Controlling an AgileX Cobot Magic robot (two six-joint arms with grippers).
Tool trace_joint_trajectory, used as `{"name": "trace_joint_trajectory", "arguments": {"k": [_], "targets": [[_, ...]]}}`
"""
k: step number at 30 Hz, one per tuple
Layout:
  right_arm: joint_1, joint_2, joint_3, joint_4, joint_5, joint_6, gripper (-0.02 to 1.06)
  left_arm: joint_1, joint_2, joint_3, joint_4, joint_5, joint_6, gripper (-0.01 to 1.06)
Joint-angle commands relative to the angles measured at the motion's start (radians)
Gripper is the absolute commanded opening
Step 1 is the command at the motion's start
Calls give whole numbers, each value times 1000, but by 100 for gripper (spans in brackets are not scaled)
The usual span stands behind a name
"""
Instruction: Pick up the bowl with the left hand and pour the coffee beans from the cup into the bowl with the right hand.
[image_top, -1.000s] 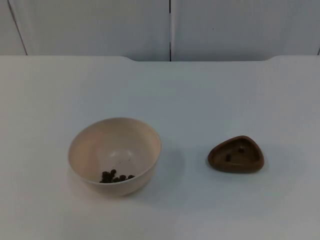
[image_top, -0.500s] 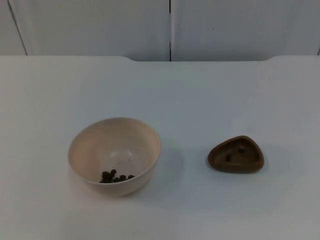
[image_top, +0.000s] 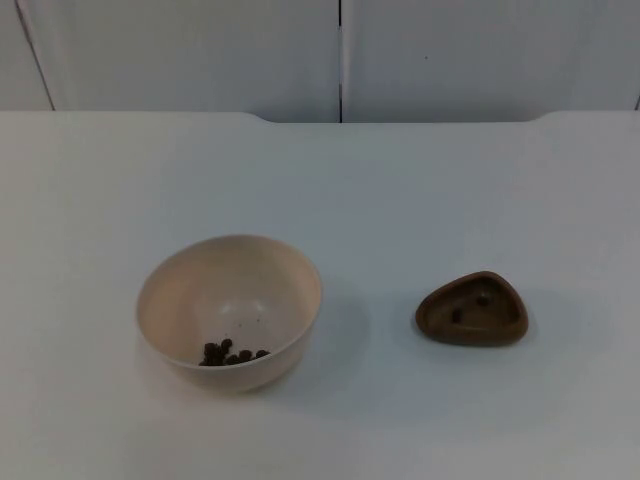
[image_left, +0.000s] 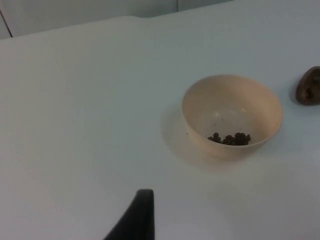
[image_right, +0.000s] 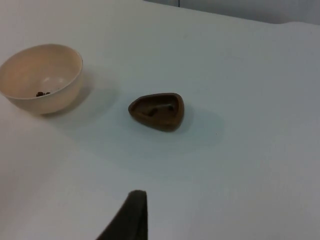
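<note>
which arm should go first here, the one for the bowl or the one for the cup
Left, probably. The bowl stands on the table's left side and must be lifted before pouring. It already holds some beans. The brown cup, to its right, suits the right arm afterwards.

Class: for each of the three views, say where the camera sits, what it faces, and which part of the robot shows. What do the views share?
Top view: fixed above, facing down and forward at the table, bowl and brown cup.
Left wrist view: on the left arm, facing the bowl; one black fingertip.
Right wrist view: on the right arm, facing the cup; one fingertip.
Shared: bowl and cup.
</note>
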Motion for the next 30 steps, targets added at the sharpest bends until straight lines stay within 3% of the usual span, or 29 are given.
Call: {"name": "trace_joint_trajectory", "arguments": {"k": [1,23,26,30], "targets": [[2,-4,3,-4,-2,1,105,2,-4,5,2,3,-8,105],[-3,-4,3,-2,-4,0,105,2,-4,5,2,3,-8,105],[-24,-4,3,-2,-4,0,105,2,-4,5,2,3,-8,105],[-121,-4,3,-2,-4,0,105,2,-4,5,2,3,-8,105]]}}
